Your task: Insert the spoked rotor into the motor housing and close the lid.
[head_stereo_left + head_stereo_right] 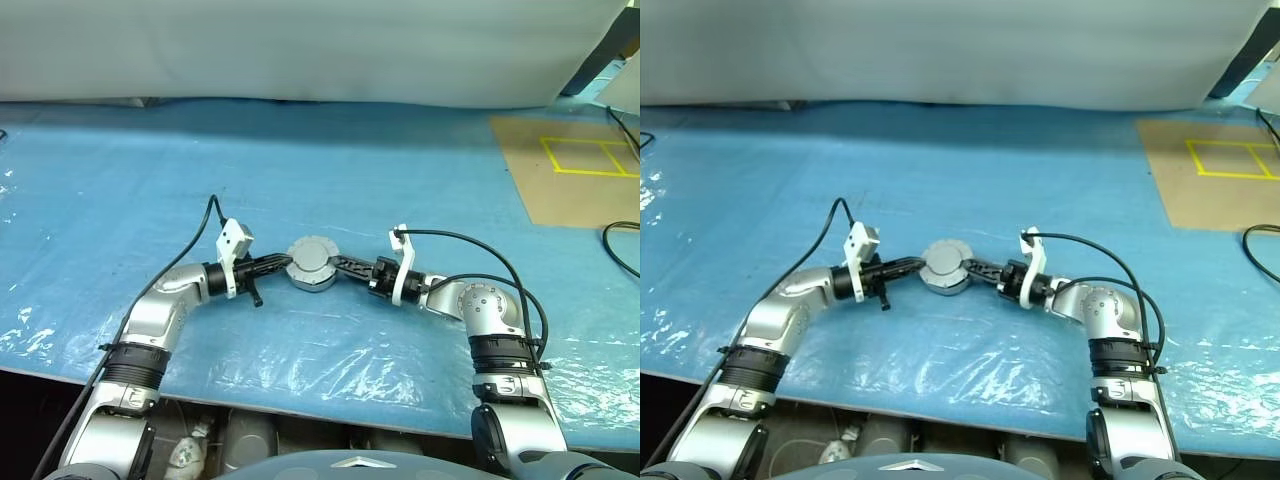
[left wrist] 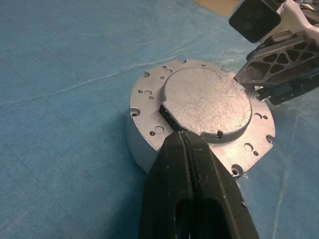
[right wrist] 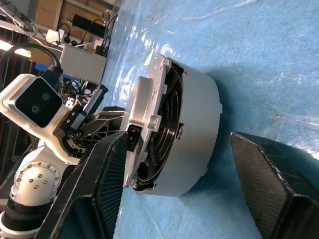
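The motor housing (image 1: pixel 311 268), a round silver puck, rests on the blue sheet between my two grippers. Its lid (image 2: pixel 207 102), a flat silver plate with a raised disc, lies on top. In the right wrist view the lid (image 3: pixel 142 114) sits slightly lifted from the housing (image 3: pixel 197 129), leaving a gap onto a dark ringed inside. The spoked rotor is hidden under the lid. My left gripper (image 2: pixel 182 137) is shut, its tips against the edge of the raised disc. My right gripper (image 3: pixel 178 137) stands open with the housing between its fingers, which do not touch the wall.
The table is covered by a crinkled blue plastic sheet (image 1: pixel 300 180). A brown board with yellow tape squares (image 1: pixel 575 170) lies at the back right. A black cable (image 1: pixel 620 250) loops at the right edge. White cloth (image 1: pixel 300 50) hangs along the back.
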{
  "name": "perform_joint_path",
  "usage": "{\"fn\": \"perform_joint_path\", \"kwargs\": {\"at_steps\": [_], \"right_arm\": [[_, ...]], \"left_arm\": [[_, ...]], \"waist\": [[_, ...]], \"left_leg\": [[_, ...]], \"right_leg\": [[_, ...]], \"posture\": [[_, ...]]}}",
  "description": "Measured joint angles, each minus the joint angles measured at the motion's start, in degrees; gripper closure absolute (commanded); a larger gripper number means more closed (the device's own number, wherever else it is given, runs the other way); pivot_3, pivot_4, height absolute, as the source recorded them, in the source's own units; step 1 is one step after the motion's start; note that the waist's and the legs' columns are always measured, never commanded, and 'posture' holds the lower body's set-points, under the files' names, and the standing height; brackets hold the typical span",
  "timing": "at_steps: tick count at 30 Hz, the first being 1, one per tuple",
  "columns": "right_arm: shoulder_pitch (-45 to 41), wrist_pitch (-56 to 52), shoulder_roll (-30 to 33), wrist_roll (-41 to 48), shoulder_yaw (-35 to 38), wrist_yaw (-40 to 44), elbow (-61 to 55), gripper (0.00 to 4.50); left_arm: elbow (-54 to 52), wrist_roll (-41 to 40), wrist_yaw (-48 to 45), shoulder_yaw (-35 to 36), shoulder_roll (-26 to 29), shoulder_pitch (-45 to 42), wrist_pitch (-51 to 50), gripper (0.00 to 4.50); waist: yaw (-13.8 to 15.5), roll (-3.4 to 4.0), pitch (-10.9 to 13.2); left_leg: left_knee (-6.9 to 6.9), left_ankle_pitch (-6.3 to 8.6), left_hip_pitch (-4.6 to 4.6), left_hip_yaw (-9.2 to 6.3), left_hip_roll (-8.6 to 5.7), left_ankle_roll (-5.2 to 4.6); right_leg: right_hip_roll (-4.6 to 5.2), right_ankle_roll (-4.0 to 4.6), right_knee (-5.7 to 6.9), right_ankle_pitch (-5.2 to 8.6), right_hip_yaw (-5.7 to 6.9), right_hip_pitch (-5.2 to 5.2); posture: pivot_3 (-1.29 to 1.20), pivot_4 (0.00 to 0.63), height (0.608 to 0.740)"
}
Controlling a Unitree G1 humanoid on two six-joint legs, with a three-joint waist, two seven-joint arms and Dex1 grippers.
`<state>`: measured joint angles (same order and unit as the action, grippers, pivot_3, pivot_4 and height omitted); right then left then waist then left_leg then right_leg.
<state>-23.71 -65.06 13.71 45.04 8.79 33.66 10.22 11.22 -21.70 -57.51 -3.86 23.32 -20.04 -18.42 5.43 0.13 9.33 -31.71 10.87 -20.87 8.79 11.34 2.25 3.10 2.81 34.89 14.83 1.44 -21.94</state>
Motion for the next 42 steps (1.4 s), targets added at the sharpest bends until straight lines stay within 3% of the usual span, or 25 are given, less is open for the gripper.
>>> {"fn": "perform_joint_path", "kwargs": {"at_steps": [9, 12, 16, 18, 25, 34, 42], "right_arm": [[-0.02, 0.81, -0.41, -0.58, -0.54, -0.2, -0.03, 1.06], [-0.02, 1.04, -0.51, -1.24, -0.7, -0.36, -0.04, 1.66], [-0.07, 1.14, -0.59, -1.76, -0.79, -0.14, 0.21, 3.03], [-0.34, 1.37, -0.62, -1.5, -0.61, 0.18, 0.31, 3.28], [-1.29, 2.5, -0.88, -1.58, -0.64, 0.21, 2.63, 3.28], [-1.81, 3.47, -1.13, -1.6, -1.37, 0.42, 3.2, 3.28], [-3.76, 2.38, -2.31, -1.59, -0.93, 0.03, 6.12, 3.29]], "left_arm": [[0.17, 0.58, 0.0, 0.21, 0.07, 0.01, 0.4, 4.5], [0.31, 0.6, -0.02, 0.23, -0.02, 0.0, 0.45, 4.5], [0.34, 0.59, -0.38, 0.38, -0.16, -0.11, 0.91, 4.5], [1.17, 0.65, -0.36, 0.79, -0.15, -0.12, 0.94, 4.5], [2.29, 1.12, -0.14, 1.1, -0.72, -0.36, 1.33, 4.5], [3.73, 1.04, 0.83, 2.0, -1.63, -1.37, 2.26, 4.5], [-2.3, -11.36, 3.32, 10.54, -3.27, -2.29, -7.19, 4.5]], "waist": [[-0.07, -0.01, -0.01], [-0.07, -0.01, -0.01], [-0.08, -0.01, -0.01], [-0.09, 0.0, -0.01], [-0.08, 0.0, 0.0], [-0.26, 0.0, 0.0], [-1.44, -0.01, 0.0]], "left_leg": [[0.0, 0.0, 0.07, 0.0, 0.02, 0.0], [0.0, 0.0, 0.13, 0.0, 0.02, 0.0], [0.01, 0.0, 0.15, 0.0, 0.02, 0.0], [0.01, 0.0, 0.26, 0.0, 0.02, 0.0], [0.17, 0.01, 0.78, 0.0, 0.03, -0.01], [0.29, 0.01, 0.78, 0.01, 0.02, -0.01], [0.42, 0.01, 0.74, 0.02, 0.01, 0.0]], "right_leg": [[-0.01, 0.06, 0.01, 0.03, 0.0, 0.04], [0.0, 0.07, 0.0, 0.04, 0.0, 0.12], [-0.01, 0.07, -0.01, 0.04, 0.0, 0.14], [0.0, 0.07, -0.01, 0.04, -0.01, 0.27], [0.02, 0.09, -0.11, 0.08, -0.08, 0.7], [0.02, 0.09, -0.15, 0.09, -0.12, 0.63], [0.0, 0.16, -0.16, 0.13, -0.11, 0.56]], "posture": [[0.0, 0.15, 0.74], [0.0, 0.15, 0.74], [0.0, 0.15, 0.74], [0.0, 0.15, 0.74], [0.0, 0.15, 0.74], [0.0, 0.15, 0.74], [0.0, 0.15, 0.74]]}}
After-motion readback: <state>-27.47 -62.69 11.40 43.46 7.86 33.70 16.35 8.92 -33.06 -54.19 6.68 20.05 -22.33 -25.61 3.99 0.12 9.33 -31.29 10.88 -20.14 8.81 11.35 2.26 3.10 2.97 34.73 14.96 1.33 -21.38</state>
